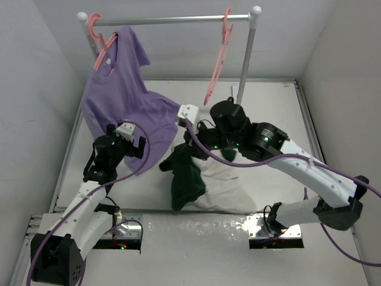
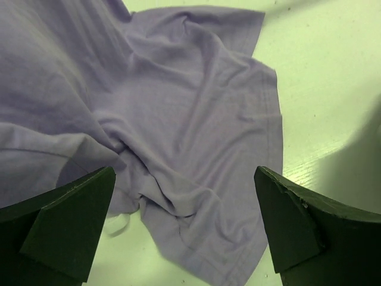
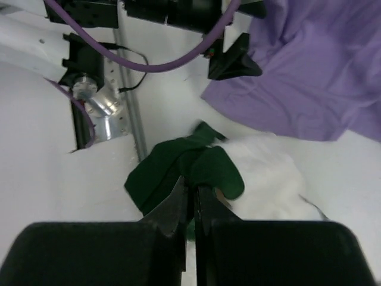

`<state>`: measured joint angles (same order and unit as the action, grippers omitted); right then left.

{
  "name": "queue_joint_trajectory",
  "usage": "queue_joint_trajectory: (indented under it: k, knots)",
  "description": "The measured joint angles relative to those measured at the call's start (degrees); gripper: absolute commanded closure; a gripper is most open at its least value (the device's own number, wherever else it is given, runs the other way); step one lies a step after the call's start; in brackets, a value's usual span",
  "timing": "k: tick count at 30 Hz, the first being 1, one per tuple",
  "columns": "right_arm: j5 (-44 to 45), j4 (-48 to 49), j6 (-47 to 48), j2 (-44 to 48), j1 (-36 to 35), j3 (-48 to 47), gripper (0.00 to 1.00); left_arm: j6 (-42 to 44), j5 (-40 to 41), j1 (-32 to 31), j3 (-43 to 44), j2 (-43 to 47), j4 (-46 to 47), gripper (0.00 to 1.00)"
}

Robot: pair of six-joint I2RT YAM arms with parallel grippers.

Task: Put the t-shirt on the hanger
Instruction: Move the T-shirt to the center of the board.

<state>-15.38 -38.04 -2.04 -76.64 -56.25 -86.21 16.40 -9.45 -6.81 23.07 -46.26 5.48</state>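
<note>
R claw (image 3: 191,193) pinched on t-shirt (image 3: 169,170) sleeve; L claw (image 2: 184,179) wide open.

Can't read the front of the t-shirt (image 1: 225,186) from above: crumpled in a heap, graphic folded out of sight, upper edge tucked under the right arm (image 1: 262,140). Can't find the right gripper (image 3: 190,186) in the top view either, buried beneath its own wrist. On the right wrist camera, seeing only finger backs pressed on green cloth; no telling how much is pinched between. Missing the rest of the purple t-shirt (image 2: 178,107) past the left and top edges of the left wrist view, likewise the fingers of the left gripper (image 2: 184,173) past the bottom. Seeing the hanger (image 1: 219,62) nearly edge-on, shape hard to judge. Catching only hook and one shoulder of the other hanger (image 1: 94,27), rest swallowed by purple cloth.
</note>
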Motion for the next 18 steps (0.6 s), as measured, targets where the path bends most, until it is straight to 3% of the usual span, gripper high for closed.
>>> queue_joint_trajectory:
  k: [3, 6, 7, 8, 10, 14, 17, 18]
  knots:
    - [4.04, 1.97, 1.75, 6.54, 0.5, 6.58, 1.0, 0.35, -0.79, 0.04, 0.66, 0.02, 0.28, 0.0]
    - [9.77, 1.18, 1.29, 13.33, 3.63, 16.02, 0.97, 3.58, -5.22, 0.04, 1.16, 0.02, -0.72, 0.07]
    - [11.85, 1.01, 0.44, 14.71, 5.33, 19.08, 0.81, 5.05, -7.39, 0.04, 1.38, -0.04, -1.62, 0.14]
    - [14.08, 0.22, -1.01, 15.56, 7.52, 22.32, 0.36, 6.43, -9.6, 0.04, 1.55, -0.26, -2.45, 0.17]
    - [18.93, -1.57, -3.45, 15.21, 10.73, 27.1, 0.02, 9.92, -14.05, -0.22, 2.64, -1.53, -5.4, 0.25]
    - [24.96, -5.57, -7.39, 9.99, 12.46, 32.72, 0.02, 16.68, -17.2, -5.29, 5.14, -5.18, -11.69, 0.27]
    - [27.06, -5.66, -9.14, 8.31, 12.44, 35.21, 0.45, 22.45, -15.82, -15.65, 6.4, -7.28, -17.22, 0.29]
    - [27.28, -4.83, -9.66, 8.76, 12.46, 36.39, 0.77, 24.09, -14.86, -19.85, 6.99, -8.31, -19.26, 0.32]
